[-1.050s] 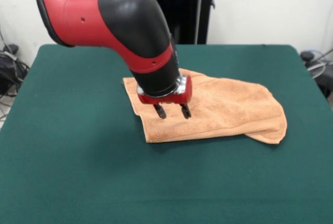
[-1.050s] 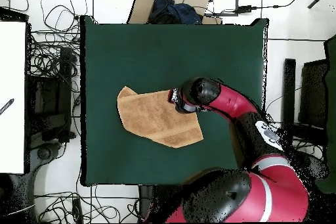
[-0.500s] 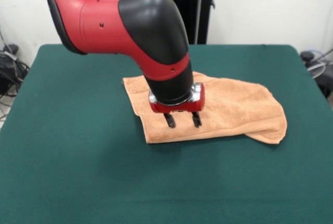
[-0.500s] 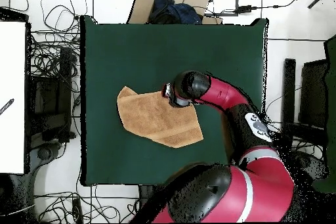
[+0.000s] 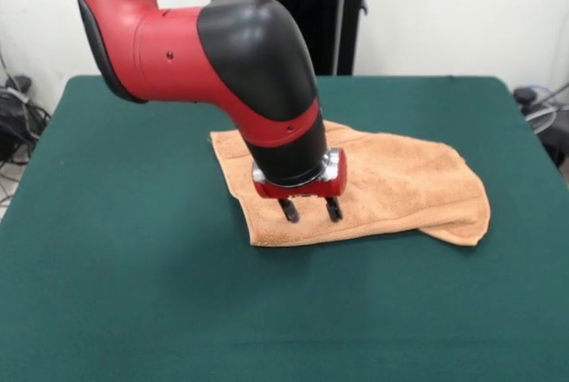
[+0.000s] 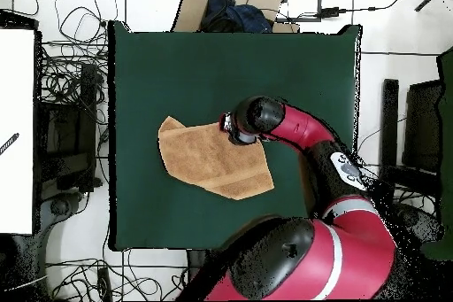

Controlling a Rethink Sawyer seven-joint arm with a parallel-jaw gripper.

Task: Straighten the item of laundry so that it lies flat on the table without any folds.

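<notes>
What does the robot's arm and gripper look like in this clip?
The arm is thick and rounded, glossy red with black joint covers; small dark dots mark the red shell. At the wrist a red band meets a black section, then a silver ring above a red block. The gripper has two short black fingers. From overhead, a white patch with dark marks shows on a black part between red links.

Hidden, front view: the part of the towel (image 5: 400,187) behind the arm's wrist (image 5: 284,147) and the gripper (image 5: 310,211); whether the fingertips touch the cloth cannot be told.

Hidden, overhead view: the gripper, under the wrist (image 6: 252,120); the towel (image 6: 208,158) corner beneath that wrist.

Cut off, front view: the table (image 5: 133,293) at its near edge and lower corners; the arm's upper part.
</notes>
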